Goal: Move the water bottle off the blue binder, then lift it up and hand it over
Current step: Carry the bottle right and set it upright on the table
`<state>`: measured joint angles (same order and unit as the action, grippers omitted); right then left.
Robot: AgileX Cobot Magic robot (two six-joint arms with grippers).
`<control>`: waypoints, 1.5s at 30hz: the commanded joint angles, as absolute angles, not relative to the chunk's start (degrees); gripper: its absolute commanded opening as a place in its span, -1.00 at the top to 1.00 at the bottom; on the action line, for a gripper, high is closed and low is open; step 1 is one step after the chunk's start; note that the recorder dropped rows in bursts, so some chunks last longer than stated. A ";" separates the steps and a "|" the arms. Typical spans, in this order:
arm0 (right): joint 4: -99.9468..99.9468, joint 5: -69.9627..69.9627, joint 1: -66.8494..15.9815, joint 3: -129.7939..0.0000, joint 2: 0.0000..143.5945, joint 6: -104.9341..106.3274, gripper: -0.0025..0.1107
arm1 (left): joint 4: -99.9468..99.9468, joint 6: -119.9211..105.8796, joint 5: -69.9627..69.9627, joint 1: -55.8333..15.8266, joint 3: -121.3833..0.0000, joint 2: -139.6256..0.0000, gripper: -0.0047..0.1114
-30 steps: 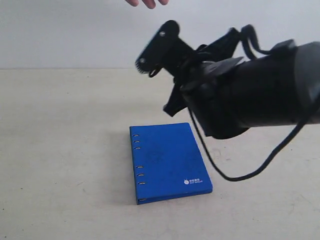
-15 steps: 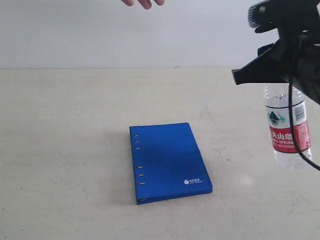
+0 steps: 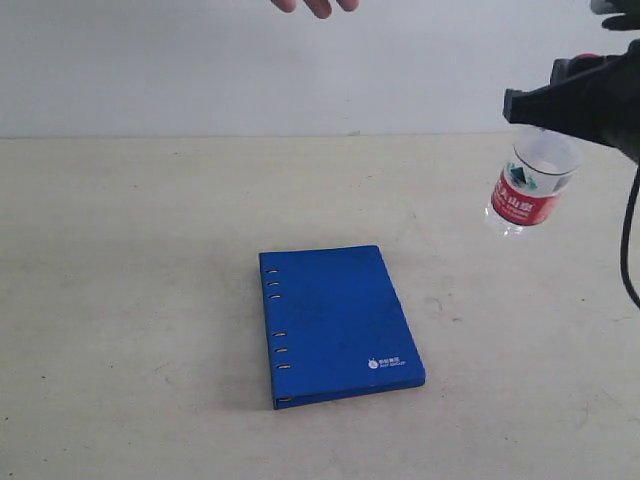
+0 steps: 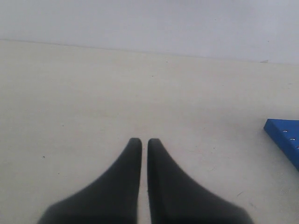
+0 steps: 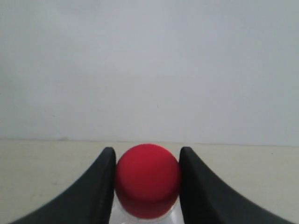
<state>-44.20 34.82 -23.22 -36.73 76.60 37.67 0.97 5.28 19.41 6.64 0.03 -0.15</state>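
The water bottle (image 3: 525, 190), clear with a red-and-white label, hangs tilted in the air at the right of the exterior view, well above the table. My right gripper (image 3: 560, 105) is shut on its top. In the right wrist view the red cap (image 5: 147, 179) sits squeezed between the two black fingers of that right gripper (image 5: 147, 151). The blue binder (image 3: 335, 320) lies flat mid-table with nothing on it; its corner (image 4: 285, 140) shows in the left wrist view. My left gripper (image 4: 144, 142) is shut and empty, low over bare table beside the binder.
A person's hand (image 3: 318, 6) reaches in at the top edge of the exterior view, above and behind the binder. The beige table (image 3: 130, 300) runs back to a white wall. A black cable (image 3: 630, 250) hangs from the right arm.
The right arm swung from above the binder to the far right. The bottle, lower and upright half a second ago, now hangs higher and tilted. The hand shifted slightly right.
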 commanded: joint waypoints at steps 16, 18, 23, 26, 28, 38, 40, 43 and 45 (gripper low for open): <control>-36.68 29.58 -18.24 -36.68 82.45 32.43 0.31 | 0.50 4.88 18.84 6.70 0.00 0.00 0.84; -36.68 28.06 -18.24 -36.68 82.31 33.31 0.20 | 0.50 4.88 18.84 6.70 0.00 0.00 0.84; -36.68 27.35 -18.24 -36.68 74.74 33.97 0.19 | 0.50 4.88 18.84 6.70 0.00 0.00 0.84; -33.35 23.62 -18.24 -36.68 66.40 34.14 0.19 | 0.50 4.88 18.84 6.70 0.00 0.00 0.84; -29.46 14.33 -19.72 -37.33 59.70 33.78 0.19 | 0.50 4.88 18.84 6.70 0.00 0.00 0.84; -29.35 -32.29 -32.38 -37.26 52.70 41.23 0.19 | 0.50 4.88 18.84 6.70 0.00 0.00 0.84; -29.35 -38.19 -34.29 -36.63 53.61 41.48 0.19 | 0.50 4.88 18.84 6.70 0.00 0.00 0.84; -29.71 -38.99 -36.17 -34.21 54.56 40.89 0.20 | 0.50 4.88 18.84 6.70 0.00 0.00 0.84; -30.22 -35.85 -36.59 -31.99 55.31 39.19 0.31 | -1.15 6.00 17.09 6.70 0.00 0.00 0.84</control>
